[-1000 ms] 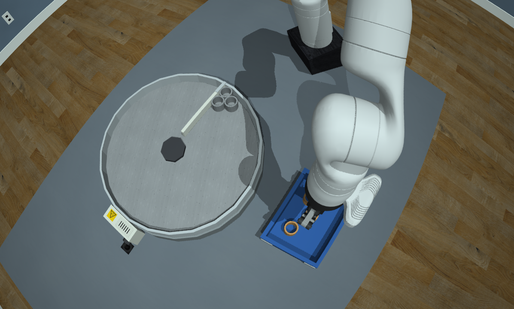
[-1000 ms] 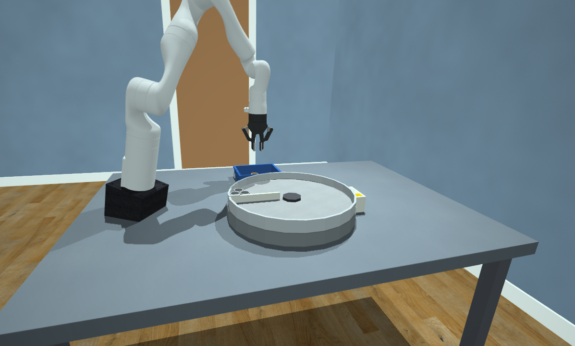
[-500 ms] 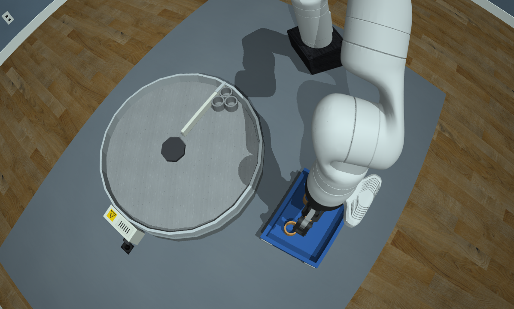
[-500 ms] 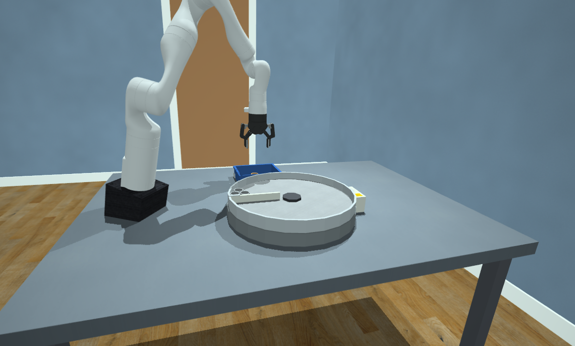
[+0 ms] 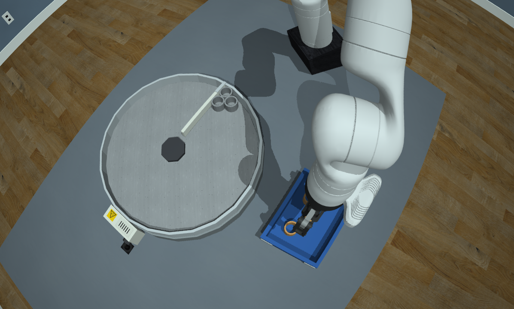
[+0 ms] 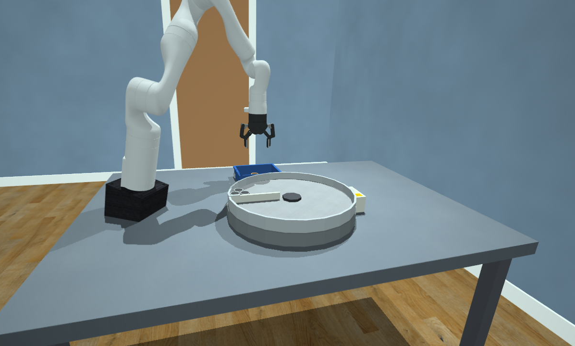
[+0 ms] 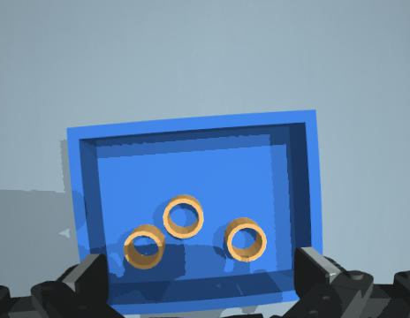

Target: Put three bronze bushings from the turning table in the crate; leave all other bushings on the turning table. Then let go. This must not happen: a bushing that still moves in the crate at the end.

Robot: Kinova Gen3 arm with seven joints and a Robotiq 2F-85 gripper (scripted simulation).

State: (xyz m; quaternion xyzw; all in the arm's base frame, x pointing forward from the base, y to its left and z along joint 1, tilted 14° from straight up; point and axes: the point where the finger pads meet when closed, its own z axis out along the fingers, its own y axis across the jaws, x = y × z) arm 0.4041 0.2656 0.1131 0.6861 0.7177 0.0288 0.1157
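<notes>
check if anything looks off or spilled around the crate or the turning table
Nothing stands out. Three bronze rings lie inside the blue crate, none on the table top around it. Three grey rings sit bunched against the white bar on the turning table. The pincer hangs open above the crate, holding nothing.

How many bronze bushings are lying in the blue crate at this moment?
3, all on the floor of the crate: one at the left, one in the middle, one at the right. The wrist view shows the whole floor, so none seems hidden.
</notes>
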